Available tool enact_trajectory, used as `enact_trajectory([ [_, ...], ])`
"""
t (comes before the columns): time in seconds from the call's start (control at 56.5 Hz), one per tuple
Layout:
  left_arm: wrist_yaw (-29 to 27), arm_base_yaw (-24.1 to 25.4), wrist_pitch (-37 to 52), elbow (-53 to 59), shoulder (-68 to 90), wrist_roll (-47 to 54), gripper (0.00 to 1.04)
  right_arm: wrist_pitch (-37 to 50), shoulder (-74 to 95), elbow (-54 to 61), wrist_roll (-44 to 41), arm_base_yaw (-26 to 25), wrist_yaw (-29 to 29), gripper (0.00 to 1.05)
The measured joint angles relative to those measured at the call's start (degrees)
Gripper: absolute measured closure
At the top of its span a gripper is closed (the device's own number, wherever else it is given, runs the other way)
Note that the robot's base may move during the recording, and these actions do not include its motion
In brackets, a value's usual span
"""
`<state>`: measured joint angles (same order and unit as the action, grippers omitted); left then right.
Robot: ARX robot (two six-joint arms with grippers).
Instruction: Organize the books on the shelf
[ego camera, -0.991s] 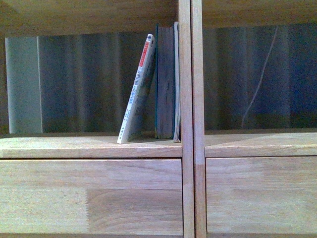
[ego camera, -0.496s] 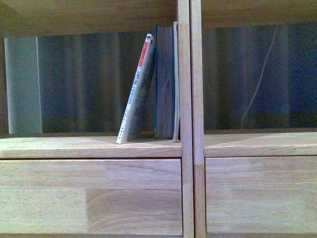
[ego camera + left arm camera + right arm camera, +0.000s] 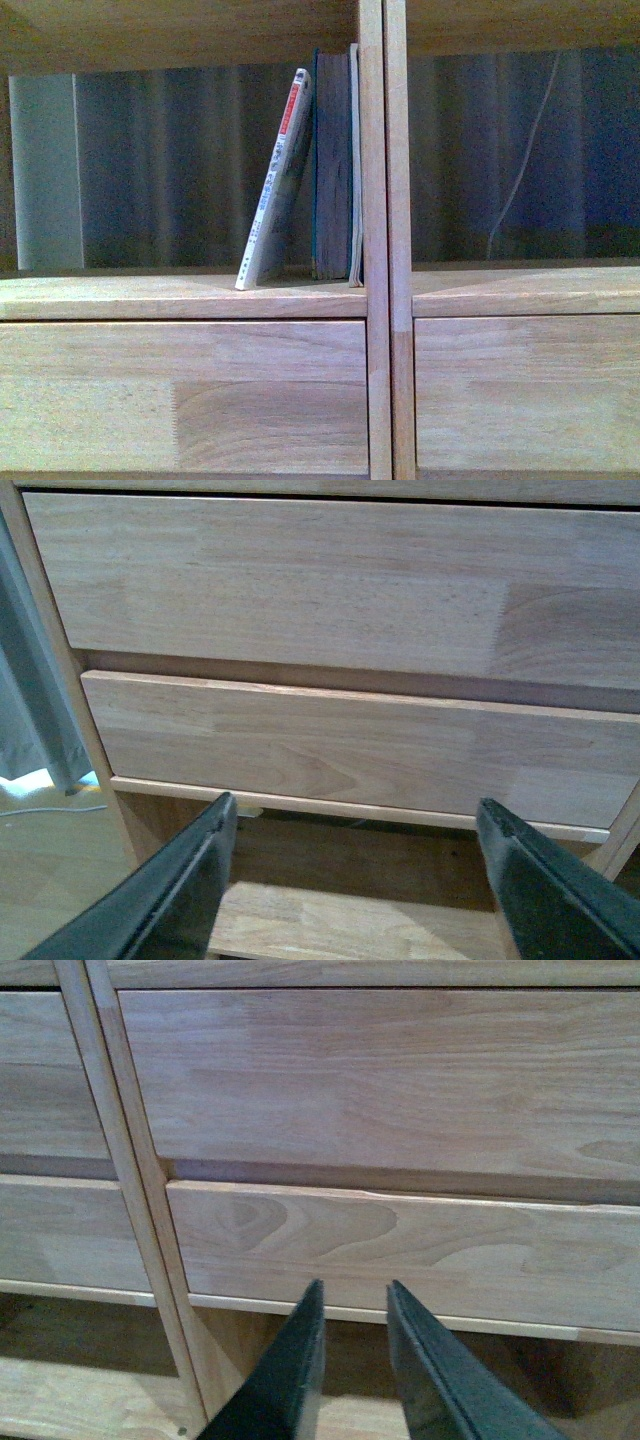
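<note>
Nearest, the left claw [image 3: 355, 880] is seen spread wide and empty before the lower drawer fronts [image 3: 340, 750], and the right claw [image 3: 355, 1360] is nearly clenched, a narrow gap left, nothing gripped. Further off, on the shelf [image 3: 180, 296], the white paperback [image 3: 275, 180] is found leaning against the teal book [image 3: 333, 165], which is stood upright against a thin white book by the central upright [image 3: 385, 200]. Nothing has been shifted over the last second; the books are lodged as before. The paperback's tilt may yet need straightening, it is judged.
</note>
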<state>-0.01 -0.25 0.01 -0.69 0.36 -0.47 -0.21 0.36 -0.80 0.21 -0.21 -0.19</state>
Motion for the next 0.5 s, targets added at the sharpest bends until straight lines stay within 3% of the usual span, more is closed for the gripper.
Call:
enact_trajectory([
  [0.106, 0.0, 0.0, 0.0, 0.0, 0.0, 0.1, 0.06, 0.0, 0.0, 0.0, 0.0, 0.0, 0.0, 0.61],
  [0.23, 0.0, 0.0, 0.0, 0.0, 0.0, 0.2, 0.07, 0.0, 0.0, 0.0, 0.0, 0.0, 0.0, 0.36],
  [0.425, 0.0, 0.0, 0.0, 0.0, 0.0, 0.2, 0.07, 0.0, 0.0, 0.0, 0.0, 0.0, 0.0, 0.07],
  [0.496, 0.0, 0.0, 0.0, 0.0, 0.0, 0.2, 0.07, 0.0, 0.0, 0.0, 0.0, 0.0, 0.0, 0.07],
])
